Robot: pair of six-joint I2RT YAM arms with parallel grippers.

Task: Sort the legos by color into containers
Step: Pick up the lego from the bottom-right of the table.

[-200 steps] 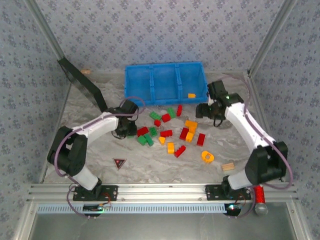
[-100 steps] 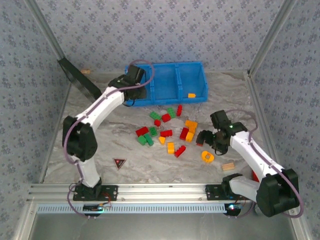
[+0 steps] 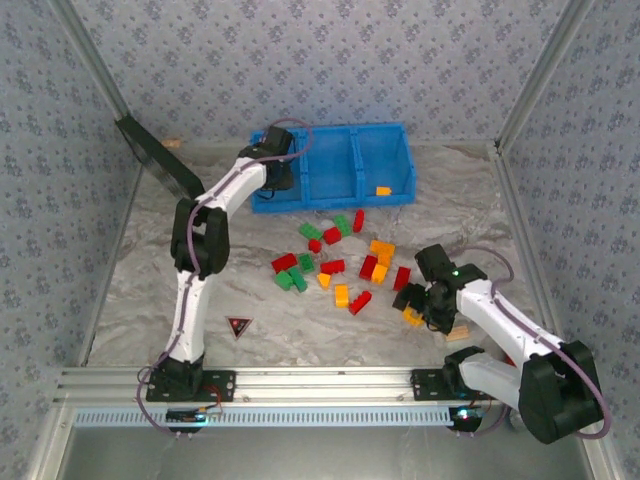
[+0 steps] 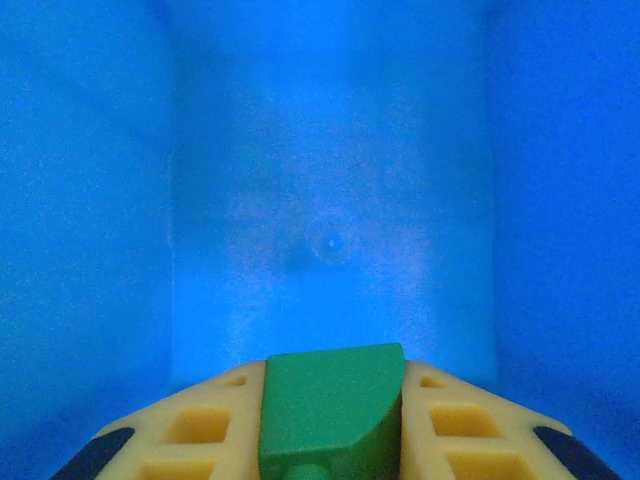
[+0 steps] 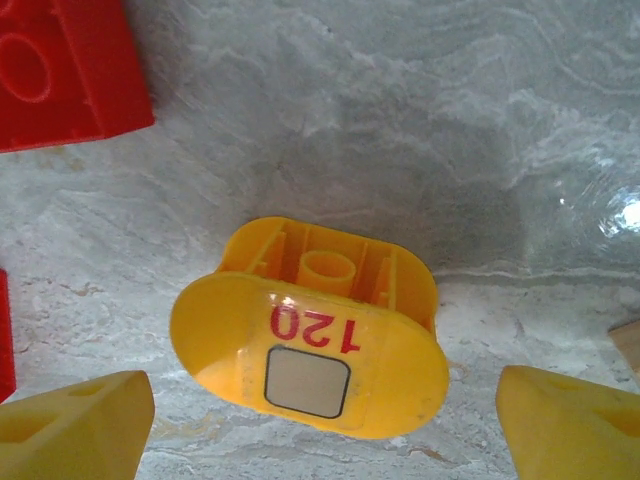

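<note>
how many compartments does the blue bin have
3, side by side, none hidden: left compartment, a green brick held above its floor; middle compartment; right compartment, with one orange brick.

I see the table [image 3: 130, 300], a grey-white marbled top, closed in on its far, left and right sides by walls [image 3: 330, 60] papered in a pale blue-grey flower print. Bare aluminium posts [image 3: 92, 60] rise from the table's two far corners, a slotted aluminium rail [image 3: 330, 383] runs along its near edge, and a black flat panel [image 3: 165, 170] leans at its far left corner. The light is soft and even, with one small glare spot [image 5: 625, 212] on the table.
</note>
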